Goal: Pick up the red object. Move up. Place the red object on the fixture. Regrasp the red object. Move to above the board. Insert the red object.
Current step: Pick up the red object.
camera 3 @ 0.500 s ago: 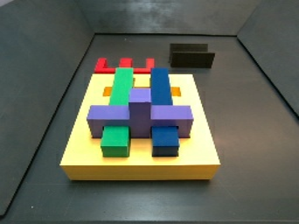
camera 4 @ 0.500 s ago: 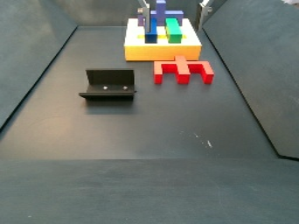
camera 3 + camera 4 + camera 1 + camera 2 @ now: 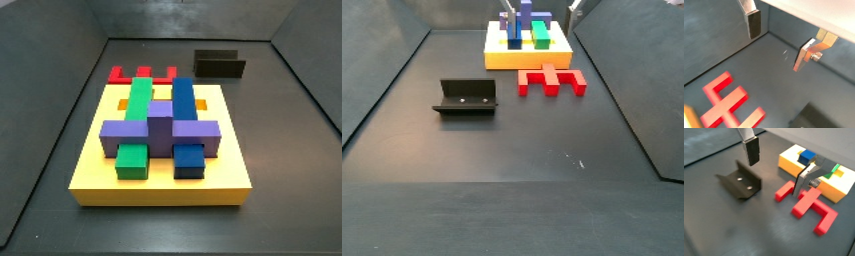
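Dark grey flooring carries one yellow board (image 3: 528,55), one red object (image 3: 552,80) lying just beside it, and one fixture (image 3: 466,97) further off. High above them, the gripper (image 3: 777,164) hangs empty, fingers (image 3: 751,150) spread wide.

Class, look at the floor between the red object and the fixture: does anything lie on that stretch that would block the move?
Nothing visible does. The red object and the fixture are apart, with bare dark floor between them. The gripper hangs open above, holding nothing; the board stands behind the red object.
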